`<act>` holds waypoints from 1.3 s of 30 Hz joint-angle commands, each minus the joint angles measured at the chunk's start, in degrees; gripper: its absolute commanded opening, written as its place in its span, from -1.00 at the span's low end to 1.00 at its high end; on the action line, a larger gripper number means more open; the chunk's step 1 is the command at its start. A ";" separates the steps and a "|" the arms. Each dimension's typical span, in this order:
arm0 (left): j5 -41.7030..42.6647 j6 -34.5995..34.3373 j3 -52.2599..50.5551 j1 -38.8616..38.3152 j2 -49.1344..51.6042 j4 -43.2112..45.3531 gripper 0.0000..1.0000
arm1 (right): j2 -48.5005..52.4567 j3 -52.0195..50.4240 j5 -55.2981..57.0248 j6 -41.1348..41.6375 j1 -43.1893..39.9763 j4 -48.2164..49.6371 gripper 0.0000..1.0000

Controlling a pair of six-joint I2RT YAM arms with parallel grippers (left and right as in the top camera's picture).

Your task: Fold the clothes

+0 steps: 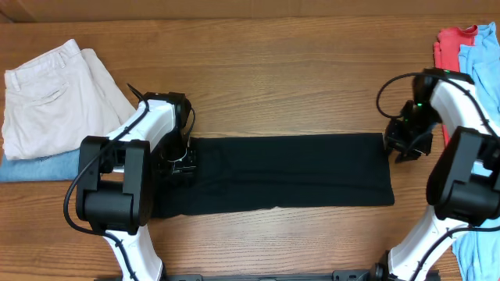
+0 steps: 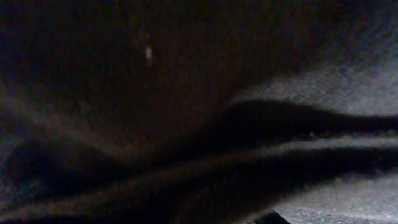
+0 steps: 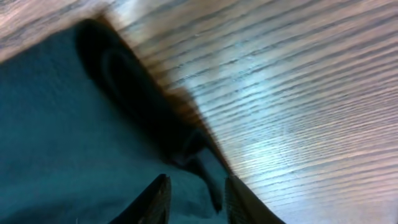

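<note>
The black shirt lies folded into a long flat strip across the middle of the table. My left gripper is down on the strip's left end. In the left wrist view dark shirt cloth fills the frame and no fingers show. My right gripper is at the strip's right end. In the right wrist view the right gripper has its fingers apart over the edge of the shirt, with a small fold of cloth lying between them.
Cream-white trousers lie on blue jeans at the far left. A red garment and a light blue one sit at the right edge. Bare wooden table lies behind the shirt.
</note>
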 commanded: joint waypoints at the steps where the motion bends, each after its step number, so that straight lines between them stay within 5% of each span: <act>1: -1.46 -0.98 -2.67 0.00 1.64 0.79 -0.24 | -2.60 -0.13 -5.99 -5.29 -2.97 -0.31 -0.32; 18: -1.46 -0.96 -2.64 0.00 1.64 0.66 0.04 | -2.60 -8.68 -11.13 -11.02 -4.63 4.07 0.42; 23: -1.44 -0.96 -2.64 0.00 1.64 0.85 0.05 | -2.60 -14.56 -14.69 -11.02 -4.04 7.26 0.44; 27: -1.44 -0.98 -2.64 0.00 1.64 0.85 0.04 | -2.60 -16.48 -17.73 -11.02 -3.34 7.41 0.18; 28: -1.44 -0.98 -2.64 0.00 1.64 0.85 0.03 | -2.60 -16.52 -17.92 -11.02 -3.19 7.39 -0.09; 29: -1.44 -1.03 -2.58 0.00 1.64 1.05 0.01 | -2.60 -16.52 -17.99 -11.02 -3.06 7.63 -0.59; 31: -1.40 -1.16 -2.38 0.00 1.64 1.31 -0.01 | -2.60 -16.52 -18.40 -10.95 -3.06 8.15 -0.92; 39: -1.42 -1.40 4.17 0.00 1.57 -2.01 -0.06 | -2.62 -13.00 -19.52 -9.79 -4.57 9.20 -0.92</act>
